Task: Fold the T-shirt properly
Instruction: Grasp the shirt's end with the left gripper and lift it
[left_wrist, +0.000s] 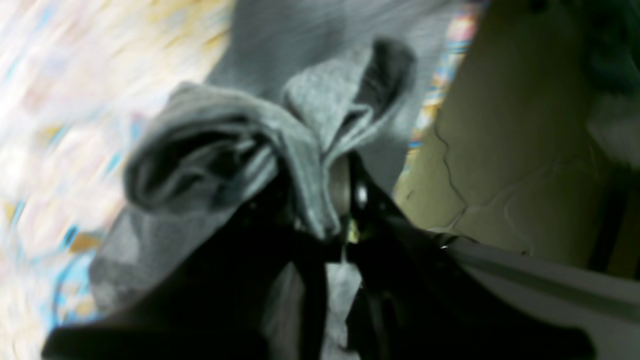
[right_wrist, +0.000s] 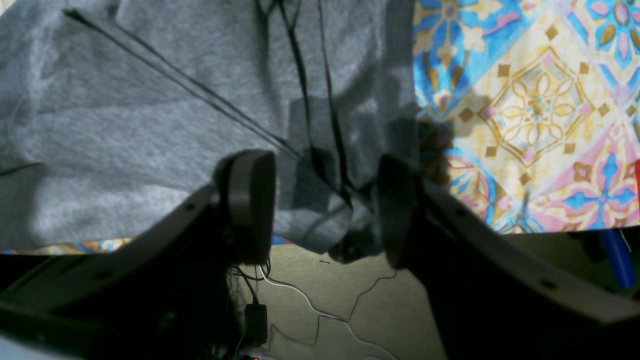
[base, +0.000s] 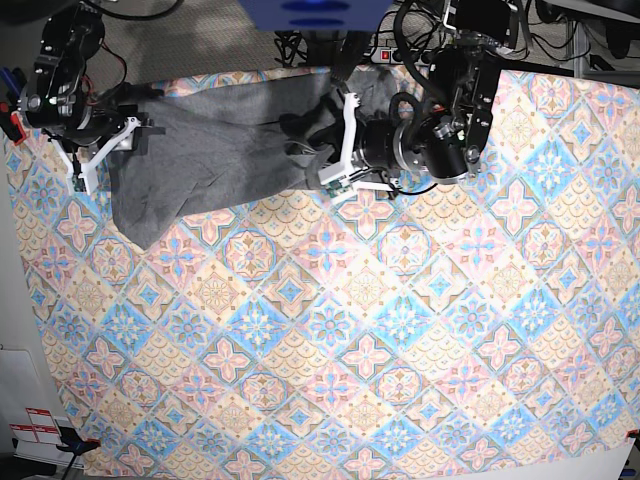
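The grey T-shirt (base: 215, 150) lies at the cloth's (base: 400, 330) 11 o'clock, stretched sideways. The left gripper (base: 322, 150) pinches a bunch. The right gripper (right_wrist: 325, 205) is wide, fabric below its fingers (right_wrist: 247, 200).

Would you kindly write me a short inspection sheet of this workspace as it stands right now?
Surface: table under a tile-patterned tablecloth, lying flat.
Job's things: grey T-shirt at the far edge, rumpled and bunched, not yet folded.
Clutter: nothing seen on the cloth.
Grippers: left gripper shut on a bunch of shirt fabric; right gripper open, its jaws above the shirt's edge at the table edge.
Cables: thin wires on the floor below the table edge; black cables by the left arm.
Surroundings: floor beyond the table; a blue object at the far side.
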